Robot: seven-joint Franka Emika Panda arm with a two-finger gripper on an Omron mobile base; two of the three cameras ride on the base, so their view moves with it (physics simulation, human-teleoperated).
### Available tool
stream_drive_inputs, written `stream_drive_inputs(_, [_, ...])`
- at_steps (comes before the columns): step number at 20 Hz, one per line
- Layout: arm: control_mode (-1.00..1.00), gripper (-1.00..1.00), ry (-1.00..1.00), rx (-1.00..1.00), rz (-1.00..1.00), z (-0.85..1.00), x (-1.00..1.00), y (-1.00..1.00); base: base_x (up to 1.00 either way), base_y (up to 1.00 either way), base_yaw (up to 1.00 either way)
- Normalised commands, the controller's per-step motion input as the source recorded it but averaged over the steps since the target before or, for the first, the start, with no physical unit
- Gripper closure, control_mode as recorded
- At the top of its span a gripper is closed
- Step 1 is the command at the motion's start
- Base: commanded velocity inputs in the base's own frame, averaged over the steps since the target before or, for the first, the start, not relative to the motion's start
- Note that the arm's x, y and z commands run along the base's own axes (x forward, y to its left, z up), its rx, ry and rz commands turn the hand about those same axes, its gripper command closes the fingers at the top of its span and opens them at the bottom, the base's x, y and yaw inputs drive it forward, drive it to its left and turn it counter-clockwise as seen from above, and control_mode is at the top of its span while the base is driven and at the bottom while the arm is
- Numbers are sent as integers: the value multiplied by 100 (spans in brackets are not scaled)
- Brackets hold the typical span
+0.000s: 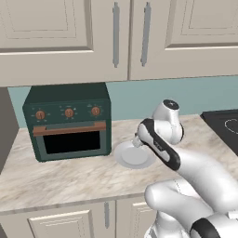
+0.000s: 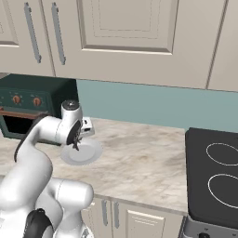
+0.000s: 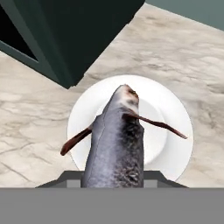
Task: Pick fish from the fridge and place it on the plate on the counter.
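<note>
My gripper (image 2: 76,143) hangs just over the white plate (image 2: 87,154) and is shut on the fish (image 2: 76,146). In the hand view the dark grey fish (image 3: 116,140) points away from the hand, with thin fins sticking out to both sides, and covers the fingertips. It hovers over the middle of the plate (image 3: 175,118). The plate (image 1: 135,157) sits on the beige counter (image 1: 69,176), right of a green toaster oven. A flat grey side at the far left edge looks like the fridge (image 1: 5,130).
The dark green toaster oven (image 1: 69,121) stands close to the plate's left side. A black stove top (image 2: 214,172) lies at the right end of the counter. Cream wall cabinets (image 1: 116,37) hang above. Bare counter (image 2: 148,158) stretches between plate and stove.
</note>
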Motion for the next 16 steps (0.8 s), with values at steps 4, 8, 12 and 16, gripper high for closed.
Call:
stream_drive_inputs(4, [-100, 100, 4, -5, 2, -58, 48, 20, 0, 0, 0])
stream_drive_inputs(8, [-100, 100, 2, -2, 4, -53, 39, 5, 0, 0, 0])
stream_drive_inputs(12, [-100, 100, 2, 0, 6, -41, 23, 0, 0, 0, 0])
stream_drive_inputs(16, [-100, 100, 1, 0, 7, -28, 16, 0, 0, 0, 0])
